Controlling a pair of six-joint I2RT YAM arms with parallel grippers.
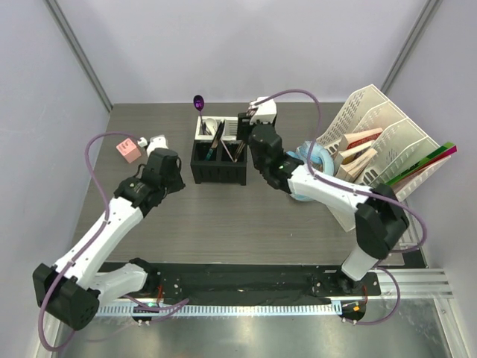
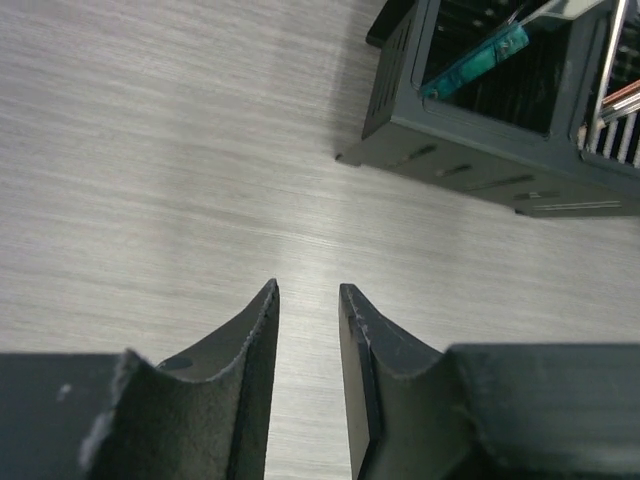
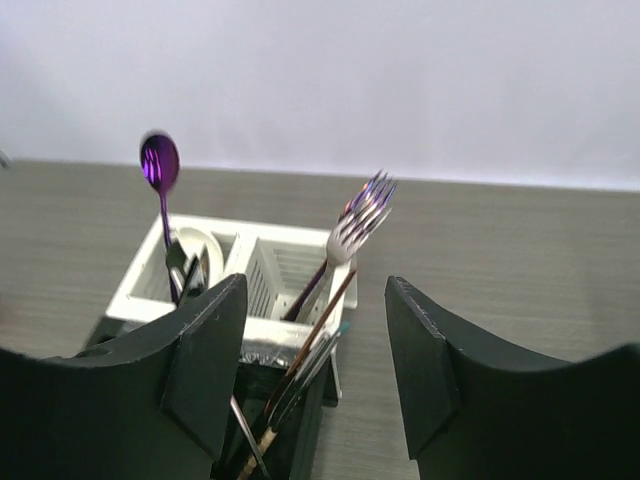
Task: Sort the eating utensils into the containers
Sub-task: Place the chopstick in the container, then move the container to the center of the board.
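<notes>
Left tool (image 2: 308,290), its fingers filling the foot of the left wrist view, shows a narrow gap with nothing in it, over the worktop (image 2: 150,150) left of the caddy (image 2: 480,160); this view shows plainly the green piece (image 2: 475,60) slanted in a black cell. Right tool (image 3: 315,290) stands wide, holding nothing, close by the caddy's right side; its view alone shows the fork (image 3: 360,220) with tines up and chopsticks (image 3: 322,325) leaning beside it, with the purple spoon (image 3: 159,162) upright in a white-rimmed cell. From above, a pink block (image 1: 130,151) lies left of the caddy, a blue ring (image 1: 313,153) and white rack (image 1: 373,123) right of it; print on the books (image 1: 358,145) in the rack is too small to read
</notes>
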